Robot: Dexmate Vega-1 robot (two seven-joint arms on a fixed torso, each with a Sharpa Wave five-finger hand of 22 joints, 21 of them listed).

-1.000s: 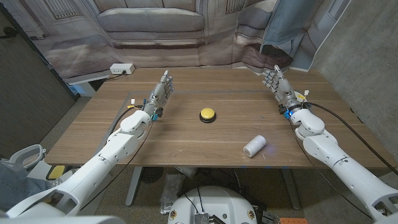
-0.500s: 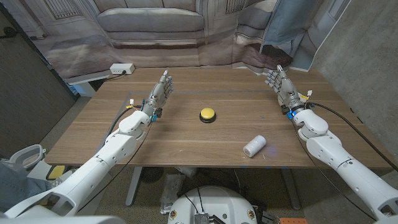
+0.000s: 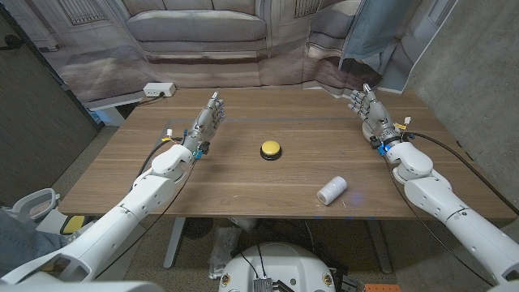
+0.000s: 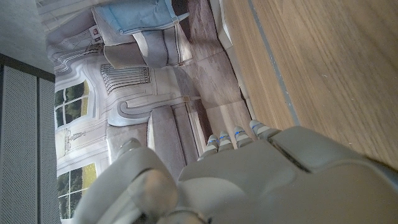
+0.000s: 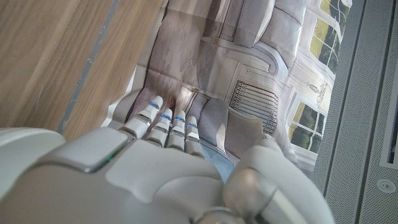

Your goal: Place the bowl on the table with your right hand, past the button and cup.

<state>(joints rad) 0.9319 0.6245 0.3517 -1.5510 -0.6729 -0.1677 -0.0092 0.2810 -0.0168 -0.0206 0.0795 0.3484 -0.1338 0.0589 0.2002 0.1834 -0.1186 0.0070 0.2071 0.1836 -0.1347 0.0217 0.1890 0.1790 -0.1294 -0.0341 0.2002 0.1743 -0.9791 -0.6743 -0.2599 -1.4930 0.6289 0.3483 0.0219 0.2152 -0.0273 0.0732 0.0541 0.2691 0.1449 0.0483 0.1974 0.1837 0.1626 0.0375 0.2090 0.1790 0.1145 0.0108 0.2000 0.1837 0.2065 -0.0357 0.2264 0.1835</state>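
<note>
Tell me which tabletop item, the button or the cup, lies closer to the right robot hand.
The white cup, lying on its side toward the right robot hand; the yellow button sits mid-table, farther off.

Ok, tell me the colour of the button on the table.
Yellow cap on a dark base; the button shows best in the head view.

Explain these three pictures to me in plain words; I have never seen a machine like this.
This is a two-armed robot at a wooden table, steered by a person. The wide picture looks down from its head. The other two come from cameras on its wrists, looking along the back of each hand toward a printed backdrop. The left hand and right hand are both out over the table with fingers apart, holding nothing. On the table lie a yellow button and a white cup tipped on its side. I see a bowl on the table, partly hidden under the right hand.
</note>
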